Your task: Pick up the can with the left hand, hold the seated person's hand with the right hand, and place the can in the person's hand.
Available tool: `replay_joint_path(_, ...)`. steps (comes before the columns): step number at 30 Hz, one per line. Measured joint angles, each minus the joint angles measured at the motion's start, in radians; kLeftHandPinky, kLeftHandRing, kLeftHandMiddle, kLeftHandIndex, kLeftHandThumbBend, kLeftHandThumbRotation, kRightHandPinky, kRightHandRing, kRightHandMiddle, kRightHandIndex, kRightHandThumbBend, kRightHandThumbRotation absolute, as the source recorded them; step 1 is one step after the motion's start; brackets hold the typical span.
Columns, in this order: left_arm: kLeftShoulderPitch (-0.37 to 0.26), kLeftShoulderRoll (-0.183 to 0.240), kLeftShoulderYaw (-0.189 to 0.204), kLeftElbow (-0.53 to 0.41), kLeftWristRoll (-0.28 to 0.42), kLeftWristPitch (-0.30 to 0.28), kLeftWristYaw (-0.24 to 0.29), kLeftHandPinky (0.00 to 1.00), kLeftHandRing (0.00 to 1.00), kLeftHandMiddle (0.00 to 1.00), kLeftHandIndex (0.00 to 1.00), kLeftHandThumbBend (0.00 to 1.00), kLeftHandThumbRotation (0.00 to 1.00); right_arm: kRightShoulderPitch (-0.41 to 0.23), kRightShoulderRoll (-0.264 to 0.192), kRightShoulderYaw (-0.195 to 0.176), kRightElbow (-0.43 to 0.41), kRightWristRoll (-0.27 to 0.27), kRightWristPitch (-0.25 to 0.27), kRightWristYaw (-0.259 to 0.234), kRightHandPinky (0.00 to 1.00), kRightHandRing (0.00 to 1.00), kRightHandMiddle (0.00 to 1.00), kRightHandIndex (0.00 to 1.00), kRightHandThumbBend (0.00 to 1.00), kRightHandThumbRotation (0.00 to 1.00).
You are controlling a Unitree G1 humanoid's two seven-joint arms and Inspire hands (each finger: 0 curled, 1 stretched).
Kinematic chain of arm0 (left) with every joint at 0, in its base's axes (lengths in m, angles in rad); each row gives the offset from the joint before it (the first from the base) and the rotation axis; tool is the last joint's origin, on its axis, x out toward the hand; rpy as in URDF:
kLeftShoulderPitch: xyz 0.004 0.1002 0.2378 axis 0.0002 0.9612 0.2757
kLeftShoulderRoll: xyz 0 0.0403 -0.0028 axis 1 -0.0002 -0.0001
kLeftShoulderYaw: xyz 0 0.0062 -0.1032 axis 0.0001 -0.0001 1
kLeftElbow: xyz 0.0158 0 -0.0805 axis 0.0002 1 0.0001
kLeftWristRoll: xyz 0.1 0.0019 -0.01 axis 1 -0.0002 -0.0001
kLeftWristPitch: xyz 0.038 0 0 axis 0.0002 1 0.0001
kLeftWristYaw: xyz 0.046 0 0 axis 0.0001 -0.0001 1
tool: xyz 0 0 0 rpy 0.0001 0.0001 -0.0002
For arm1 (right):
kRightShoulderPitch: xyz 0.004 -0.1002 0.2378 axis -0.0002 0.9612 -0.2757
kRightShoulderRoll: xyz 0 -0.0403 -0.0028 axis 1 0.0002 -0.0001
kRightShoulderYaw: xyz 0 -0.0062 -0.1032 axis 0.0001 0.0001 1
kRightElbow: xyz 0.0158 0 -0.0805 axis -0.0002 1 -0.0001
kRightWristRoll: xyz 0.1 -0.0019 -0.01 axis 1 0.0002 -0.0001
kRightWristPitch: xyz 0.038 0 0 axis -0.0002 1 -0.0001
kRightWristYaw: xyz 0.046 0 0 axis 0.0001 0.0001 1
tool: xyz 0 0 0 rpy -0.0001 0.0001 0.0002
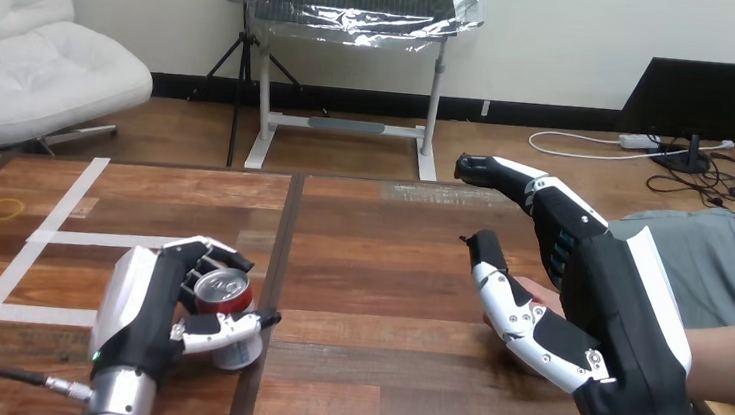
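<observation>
can [225, 293] clasped by the fingers of my left hand [140, 316] for carrying; right hand [608, 307] fingers released, held still over the person's hand [535, 294].

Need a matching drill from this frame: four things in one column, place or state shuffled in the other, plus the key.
1. can
2. right hand
3. yellow band
4. left hand

A. lying alone at the far left of the table
B. fingers straight, by the person's forearm
C. curled round the can
D. red, silver top showing

Pairs: 1-D, 2-B, 3-A, 4-C
</observation>
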Motion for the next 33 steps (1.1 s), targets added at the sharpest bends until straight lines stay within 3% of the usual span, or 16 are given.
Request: replay_joint_path(33,0.023,-0.001,-0.015,-0.136,0.035,0.021,-0.015,0.38,0.43,0.49,0.53,0.63,0.00,0.000,0.002,0.000,0.000,0.000,0.000,0.000,1.00,0.89,0.81,0.75,0.25,0.00)
